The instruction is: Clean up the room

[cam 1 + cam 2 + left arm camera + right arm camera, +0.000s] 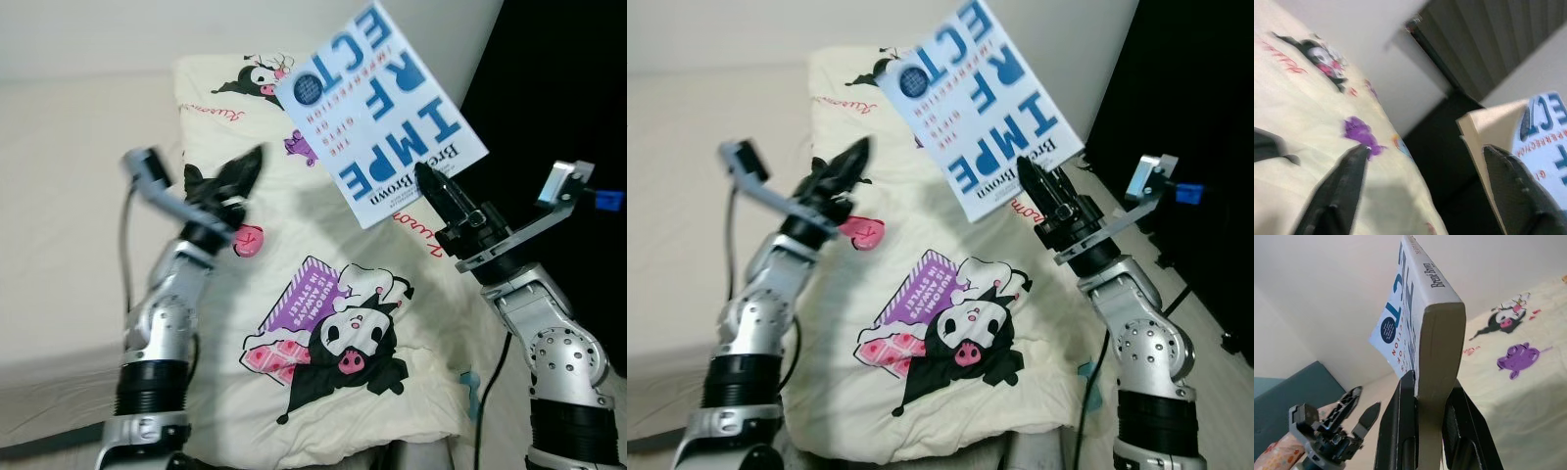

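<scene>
A white book [382, 108] with big blue letters is held up in the air above the bed, tilted. My right gripper [431, 186] is shut on its lower edge; in the right wrist view both black fingers [1406, 401] clamp the book's [1435, 333] page side. My left gripper [240, 171] hovers to the left of the book, open and holding nothing. In the left wrist view its fingers [1337, 191] stand wide apart, with the book's [1542, 127] corner close beside the far finger.
Below both arms lies a cream pillow [323, 323] printed with cartoon figures, on a beige bed [69, 196]. A pale wall runs behind it. A dark area [558, 78] stands at the right beside the bed.
</scene>
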Available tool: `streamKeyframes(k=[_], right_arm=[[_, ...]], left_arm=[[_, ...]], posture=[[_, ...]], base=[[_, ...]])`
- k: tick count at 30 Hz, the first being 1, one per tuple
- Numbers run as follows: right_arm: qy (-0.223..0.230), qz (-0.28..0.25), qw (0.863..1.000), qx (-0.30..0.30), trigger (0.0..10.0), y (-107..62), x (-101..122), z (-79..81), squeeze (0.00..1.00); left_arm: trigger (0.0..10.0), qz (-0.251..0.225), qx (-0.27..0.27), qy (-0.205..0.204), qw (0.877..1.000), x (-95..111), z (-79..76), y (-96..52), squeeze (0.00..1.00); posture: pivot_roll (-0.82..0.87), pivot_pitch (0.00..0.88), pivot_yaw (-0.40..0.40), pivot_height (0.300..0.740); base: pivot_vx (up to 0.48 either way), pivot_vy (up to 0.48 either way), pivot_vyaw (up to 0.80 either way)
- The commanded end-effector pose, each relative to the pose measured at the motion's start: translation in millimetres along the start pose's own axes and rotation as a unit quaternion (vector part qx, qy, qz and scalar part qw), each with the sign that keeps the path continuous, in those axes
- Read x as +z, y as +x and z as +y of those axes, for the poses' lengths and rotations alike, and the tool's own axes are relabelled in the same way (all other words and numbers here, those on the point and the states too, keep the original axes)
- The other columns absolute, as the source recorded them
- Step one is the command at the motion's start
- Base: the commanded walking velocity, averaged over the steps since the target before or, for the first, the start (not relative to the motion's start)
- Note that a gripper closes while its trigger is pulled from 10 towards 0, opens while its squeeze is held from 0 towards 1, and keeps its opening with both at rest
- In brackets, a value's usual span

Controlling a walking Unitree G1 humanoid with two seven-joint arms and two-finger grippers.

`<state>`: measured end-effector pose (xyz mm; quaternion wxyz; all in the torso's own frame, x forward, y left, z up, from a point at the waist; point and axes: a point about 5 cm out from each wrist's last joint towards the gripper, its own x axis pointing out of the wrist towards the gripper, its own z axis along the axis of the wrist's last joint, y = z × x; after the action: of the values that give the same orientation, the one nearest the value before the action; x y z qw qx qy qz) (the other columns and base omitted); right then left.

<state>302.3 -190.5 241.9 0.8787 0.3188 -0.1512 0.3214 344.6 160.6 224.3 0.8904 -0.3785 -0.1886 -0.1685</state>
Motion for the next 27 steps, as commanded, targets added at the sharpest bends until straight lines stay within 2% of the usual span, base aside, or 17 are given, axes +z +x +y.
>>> streamKeyframes(k=[1,2,3,4,6,7,8,11,13,15,20,27], right_arm=[[-0.013,-0.011,1.000,0.009,0.0,2.1,4,3.7,0.00],[-0.019,-0.004,1.000,0.008,0.0,0.1,3,2.6,0.00],[-0.022,-0.002,1.000,0.011,0.0,-2.2,2,1.8,0.00],[-0.022,-0.002,1.000,0.011,0.0,-2.2,2,1.8,0.00],[-0.026,0.000,1.000,0.016,0.0,-5.6,1,0.3,0.00],[-0.026,0.000,1.000,0.016,0.0,-5.6,1,0.3,0.00],[-0.027,-0.001,0.999,0.016,0.0,-6.6,1,-0.6,0.00],[-0.029,-0.001,0.999,0.016,0.0,-6.9,1,-1.2,0.00],[-0.032,-0.002,0.999,0.016,0.0,-6.2,0,-1.9,0.00],[-0.033,-0.002,0.999,0.015,0.0,-5.4,-1,-2.0,0.00],[-0.034,-0.001,0.999,0.014,0.0,-3.6,-3,-1.6,0.00],[-0.033,0.000,0.999,0.016,0.0,-3.7,-6,-0.8,0.00]], left_arm=[[10.0,-0.004,0.018,0.012,1.000,3,6.2,-1.0,1.00],[10.0,-0.011,0.086,0.040,0.995,10,24.3,-4.9,1.00],[10.0,-0.004,0.120,0.072,0.990,14,36.0,-8.2,0.00],[10.0,-0.004,0.120,0.072,0.990,14,36.0,-8.2,0.00],[10.0,0.017,0.168,0.133,0.977,15,48.6,-12.8,0.00],[10.0,0.017,0.168,0.133,0.977,15,48.6,-12.8,0.00],[10.0,0.026,0.178,0.150,0.972,12,50.0,-13.6,0.00],[10.0,0.035,0.186,0.149,0.970,8,51.5,-14.0,0.00],[10.0,0.063,0.194,0.167,0.965,-2,53.9,-14.9,0.00],[10.0,0.067,0.185,0.170,0.966,-5,53.6,-15.5,0.00],[10.0,0.073,0.169,0.185,0.965,-11,52.8,-16.9,0.00],[10.0,0.090,0.192,0.197,0.957,-19,63.7,-24.6,0.00]], posture=[[0.06,0.157,0.000,0.469],[0.07,0.156,-0.001,0.469],[0.06,0.158,0.000,0.474],[0.06,0.158,0.000,0.474],[0.07,0.156,-0.005,0.483],[0.07,0.156,-0.005,0.483],[0.07,0.155,-0.006,0.488],[0.07,0.155,-0.006,0.493],[0.07,0.155,-0.007,0.503],[0.07,0.154,-0.007,0.508],[0.07,0.154,-0.005,0.523],[0.07,0.157,-0.001,0.548]], base=[[0.000,0.000,0.00],[0.000,0.000,0.00],[0.000,0.000,0.00],[0.000,0.000,0.00],[0.000,0.000,0.00],[0.000,0.000,0.00],[0.000,0.000,0.00],[0.000,0.000,0.00],[-0.480,0.000,0.00],[-0.377,0.000,0.00],[0.000,0.000,0.00],[0.000,0.000,0.00]])
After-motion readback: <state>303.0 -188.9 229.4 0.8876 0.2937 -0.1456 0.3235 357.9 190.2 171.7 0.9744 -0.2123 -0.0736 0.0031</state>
